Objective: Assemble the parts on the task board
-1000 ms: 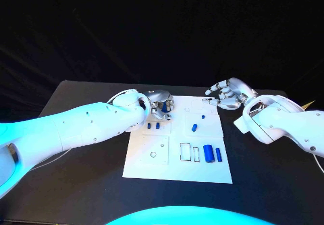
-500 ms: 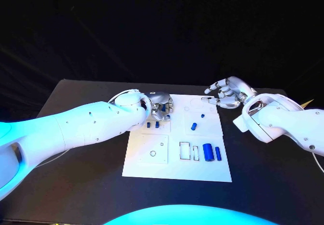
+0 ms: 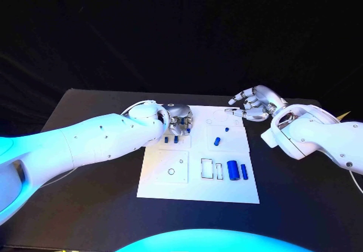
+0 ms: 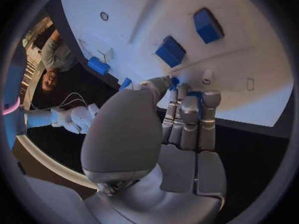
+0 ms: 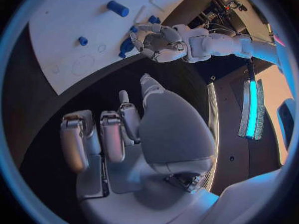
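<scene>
Meanwhile, left hand (image 3: 179, 119) has eased nearer over task board (image 3: 198, 184).

- The left arm (image 3: 83, 142) comes in from the left side and reaches across to the far left part of the white board
- The left hand (image 3: 178, 118) is bent downward at the wrist, its fingers (image 4: 187, 115) lying close together and curled, tips down against the board with the thumb alongside; whether anything is pinched there cannot be told
- The right arm (image 3: 321, 137) enters from the right side, forearm angled toward the board's far right corner
- The right hand (image 3: 256, 104) hovers above that corner, palm down, its fingers (image 5: 99, 139) loosely curled and spread apart, holding nothing
</scene>
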Controlling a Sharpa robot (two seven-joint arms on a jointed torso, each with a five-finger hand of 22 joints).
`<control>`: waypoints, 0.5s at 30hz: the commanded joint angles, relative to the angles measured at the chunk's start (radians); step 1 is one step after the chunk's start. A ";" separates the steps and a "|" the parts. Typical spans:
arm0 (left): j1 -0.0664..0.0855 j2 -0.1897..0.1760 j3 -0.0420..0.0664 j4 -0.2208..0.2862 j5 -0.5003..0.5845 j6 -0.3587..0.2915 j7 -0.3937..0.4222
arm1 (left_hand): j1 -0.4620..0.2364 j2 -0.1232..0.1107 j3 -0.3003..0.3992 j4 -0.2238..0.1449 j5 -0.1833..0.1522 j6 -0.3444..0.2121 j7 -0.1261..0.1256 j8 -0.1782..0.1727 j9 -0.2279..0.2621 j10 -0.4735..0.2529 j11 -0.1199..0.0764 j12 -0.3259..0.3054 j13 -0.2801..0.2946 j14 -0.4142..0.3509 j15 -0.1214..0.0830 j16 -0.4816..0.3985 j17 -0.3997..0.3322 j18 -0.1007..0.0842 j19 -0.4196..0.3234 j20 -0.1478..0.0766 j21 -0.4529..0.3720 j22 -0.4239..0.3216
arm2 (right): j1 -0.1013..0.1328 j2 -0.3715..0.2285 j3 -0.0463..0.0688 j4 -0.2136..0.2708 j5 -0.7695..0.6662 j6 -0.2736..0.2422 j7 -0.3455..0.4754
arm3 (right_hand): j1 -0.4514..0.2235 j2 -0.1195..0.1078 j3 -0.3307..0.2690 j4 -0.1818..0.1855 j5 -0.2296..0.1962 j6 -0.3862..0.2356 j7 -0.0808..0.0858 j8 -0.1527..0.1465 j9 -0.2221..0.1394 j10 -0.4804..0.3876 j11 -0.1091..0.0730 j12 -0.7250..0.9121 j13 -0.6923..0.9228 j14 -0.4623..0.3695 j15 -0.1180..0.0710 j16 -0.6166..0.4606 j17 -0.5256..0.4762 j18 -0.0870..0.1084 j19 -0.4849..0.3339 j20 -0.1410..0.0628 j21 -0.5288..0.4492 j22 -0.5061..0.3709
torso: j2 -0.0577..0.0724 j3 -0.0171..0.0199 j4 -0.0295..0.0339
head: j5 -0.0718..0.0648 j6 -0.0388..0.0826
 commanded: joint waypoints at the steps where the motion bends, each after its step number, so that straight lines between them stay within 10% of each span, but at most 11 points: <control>1: -0.001 0.005 0.000 -0.002 -0.005 0.007 0.001 | 0.008 0.000 0.009 -0.003 -0.005 0.010 0.001 -0.006 -0.002 0.009 0.000 -0.005 -0.003 0.005 -0.001 0.008 0.002 -0.018 0.010 -0.001 0.007 0.007 | -0.001 0.000 0.000 0.002 -0.004 0.001 0.012 | -0.004 0.002 0.006 0.002 0.004 -0.009 0.001 0.007 0.001 -0.010 0.000 -0.006 0.053 0.090 -0.007 -0.006 0.214 -0.007 0.105 -0.008 0.006 0.263 | 0.001 0.0003 -0.0001 | -0.001 0.000; 15: -0.008 0.018 0.001 -0.019 -0.001 0.010 0.004 | 0.000 0.005 0.035 -0.021 -0.008 0.028 0.000 -0.016 -0.012 0.030 -0.003 -0.019 -0.018 0.017 -0.005 0.026 0.012 -0.022 0.023 -0.006 0.026 0.030 | -0.001 0.000 0.000 0.004 -0.004 0.003 0.012 | -0.004 0.003 0.007 0.002 0.004 -0.009 0.001 0.008 0.002 -0.008 0.000 -0.003 0.055 0.091 -0.007 -0.006 0.214 -0.007 0.105 -0.008 0.006 0.263 | 0.000 0.0003 -0.0004 | -0.002 -0.003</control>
